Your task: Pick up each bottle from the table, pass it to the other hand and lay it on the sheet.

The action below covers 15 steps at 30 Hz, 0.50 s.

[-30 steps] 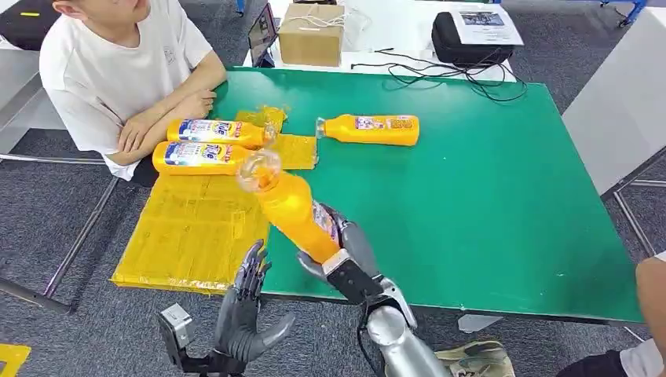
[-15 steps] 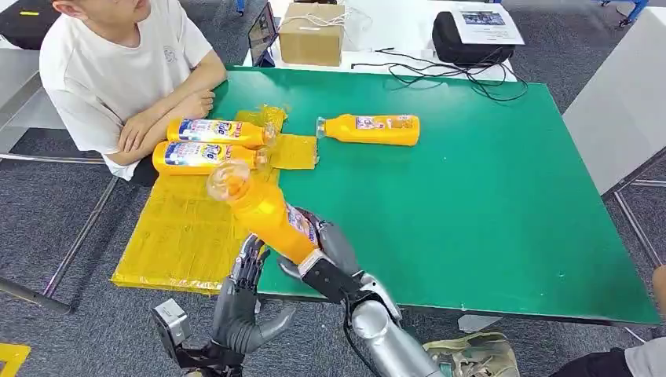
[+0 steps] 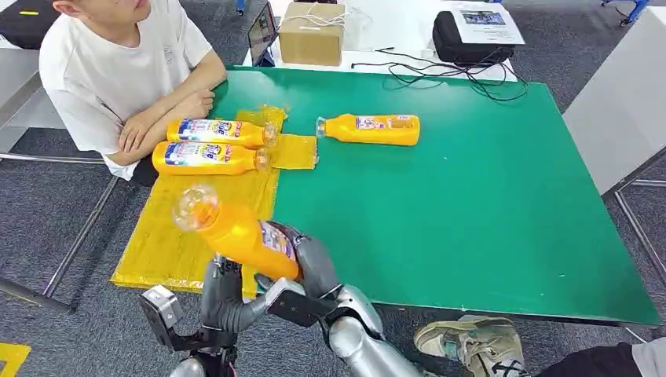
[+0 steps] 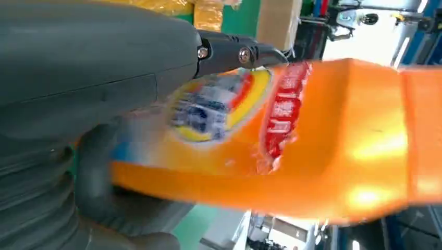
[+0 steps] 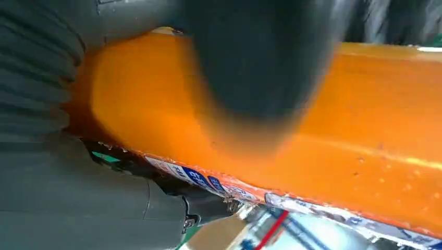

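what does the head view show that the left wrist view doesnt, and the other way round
Head view alone: the whole green table, the yellow sheet with two bottles lying on it, a third bottle on the bare table, a seated person, and the right hand gripping the held bottle.
Left wrist view alone: the held bottle's label up close, blurred.
Both: the held bottle and the left hand against it.

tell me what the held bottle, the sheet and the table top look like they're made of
Held bottle: likely glossy orange plastic; bright highlights, printed label, clear cap.
Sheet: seems thin yellow plastic film; wrinkled, shiny, with a crumpled far end.
Table top: smooth matte green surface, perhaps laminate or a mat; only faint glare, material uncertain.
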Tool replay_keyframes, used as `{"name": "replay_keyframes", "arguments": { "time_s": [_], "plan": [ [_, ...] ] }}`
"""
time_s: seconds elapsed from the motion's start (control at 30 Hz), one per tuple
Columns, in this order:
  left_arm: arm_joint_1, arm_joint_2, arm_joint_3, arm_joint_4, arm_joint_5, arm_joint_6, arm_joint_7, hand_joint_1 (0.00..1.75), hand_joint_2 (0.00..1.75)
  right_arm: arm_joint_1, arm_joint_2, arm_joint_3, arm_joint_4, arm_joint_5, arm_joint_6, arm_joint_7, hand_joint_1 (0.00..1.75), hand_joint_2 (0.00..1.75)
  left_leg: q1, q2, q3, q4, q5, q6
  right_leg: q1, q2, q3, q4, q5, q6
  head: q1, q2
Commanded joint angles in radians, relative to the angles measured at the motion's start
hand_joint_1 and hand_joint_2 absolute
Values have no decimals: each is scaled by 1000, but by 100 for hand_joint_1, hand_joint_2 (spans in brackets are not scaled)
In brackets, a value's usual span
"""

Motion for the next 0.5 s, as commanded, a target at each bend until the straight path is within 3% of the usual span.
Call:
{"name": "replay_keyframes", "arguments": {
  "time_s": [0.03,0.33,0.5],
  "plan": [
    [-67,-18,24,49,24,-42,0,0,175,-15,-25,136,15,-22,1,-5,175,175,2,-2,4,0,-1,-1,1,0,5,-1,-1,-2,1,0],
    [-78,-16,10,84,21,-68,15,0,175,-21,-23,171,25,2,-13,-5,175,175,1,-3,6,-1,-1,-2,1,0,6,-1,-2,-2,0,0],
    [-84,-1,-6,91,117,-204,20,0,175,-26,-18,194,56,-22,1,-16,175,175,1,-2,4,-1,-1,-1,1,0,5,-1,-1,-1,0,0]
  ]
}}
